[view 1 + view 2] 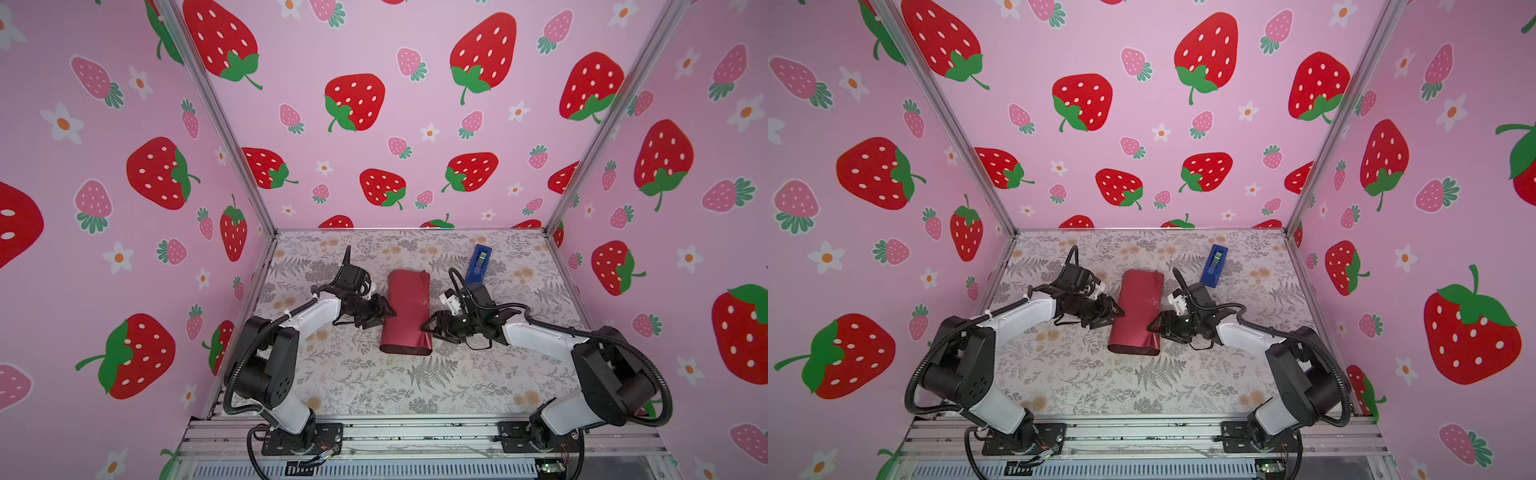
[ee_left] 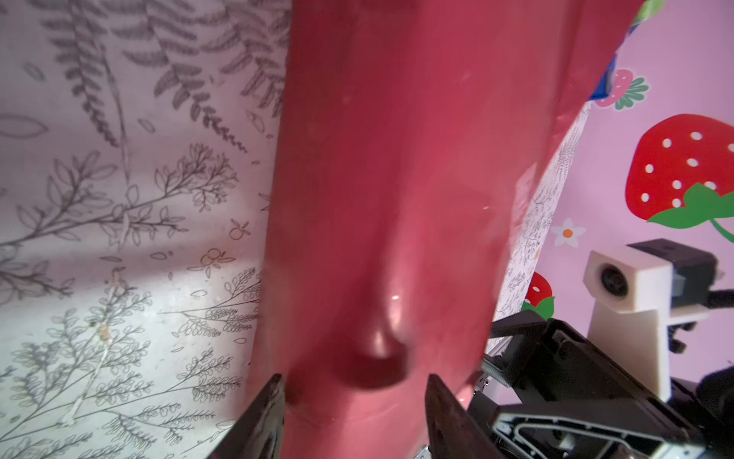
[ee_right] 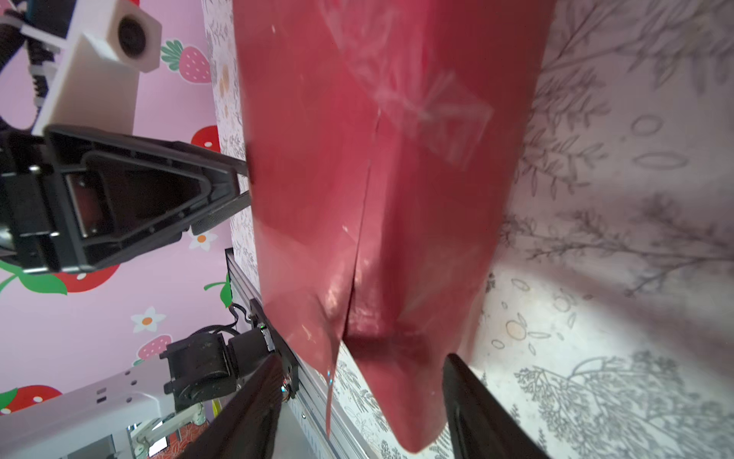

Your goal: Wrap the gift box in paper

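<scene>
Flanking the paper (image 1: 405,307), left pincer (image 1: 388,313) and right pincer (image 1: 426,328) touch it, jaws parted.

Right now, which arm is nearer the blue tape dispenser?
The right arm; the tape dispenser sits just behind it, the left arm beyond the paper.

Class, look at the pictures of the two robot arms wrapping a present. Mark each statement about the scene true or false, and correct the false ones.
1. The paper lies spread out as a flat open sheet. False: it is folded round into a long bundle.
2. The left gripper is at the paper's left side and the right gripper at its right. True.
3. The blue tape dispenser leans on the paper. False: it stands apart, farther back on the table.
4. Clear tape is stuck on the paper. True.
5. The gift box sits uncovered beside the paper. False: no box is in sight.
</scene>
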You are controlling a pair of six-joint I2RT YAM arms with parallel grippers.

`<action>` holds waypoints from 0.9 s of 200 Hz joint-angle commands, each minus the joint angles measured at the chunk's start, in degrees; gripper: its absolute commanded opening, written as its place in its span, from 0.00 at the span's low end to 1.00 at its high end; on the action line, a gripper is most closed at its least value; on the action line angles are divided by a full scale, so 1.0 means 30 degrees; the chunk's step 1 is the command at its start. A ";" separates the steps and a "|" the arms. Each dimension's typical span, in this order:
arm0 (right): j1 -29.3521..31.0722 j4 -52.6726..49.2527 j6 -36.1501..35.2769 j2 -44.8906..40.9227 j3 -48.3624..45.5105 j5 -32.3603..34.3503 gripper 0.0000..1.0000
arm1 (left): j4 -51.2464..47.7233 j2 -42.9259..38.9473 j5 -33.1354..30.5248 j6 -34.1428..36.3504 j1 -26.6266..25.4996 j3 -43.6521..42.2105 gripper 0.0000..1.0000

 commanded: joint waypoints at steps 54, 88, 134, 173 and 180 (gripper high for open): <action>0.1225 0.1807 0.1396 0.0271 0.0317 0.0122 0.66 | 0.1513 -0.0952 0.0599 -0.1037 -0.0890 -0.0701 0.59; 0.1201 0.0764 0.0907 0.0150 0.0226 0.1036 0.65 | 0.0669 -0.1663 -0.0441 -0.0771 -0.1115 -0.0950 0.59; 0.1228 -0.1387 -0.0104 -0.0106 0.0601 0.2666 0.62 | -0.1225 -0.3402 -0.3024 0.0276 -0.1173 -0.1302 0.59; 0.1229 -0.2567 -0.0870 0.0060 0.0817 0.3888 0.62 | -0.1827 -0.3744 -0.4077 0.1109 -0.1246 -0.1506 0.59; 0.1213 -0.2673 -0.0979 0.0184 0.0863 0.4014 0.62 | -0.1798 -0.3630 -0.4254 0.1233 -0.1321 -0.1555 0.59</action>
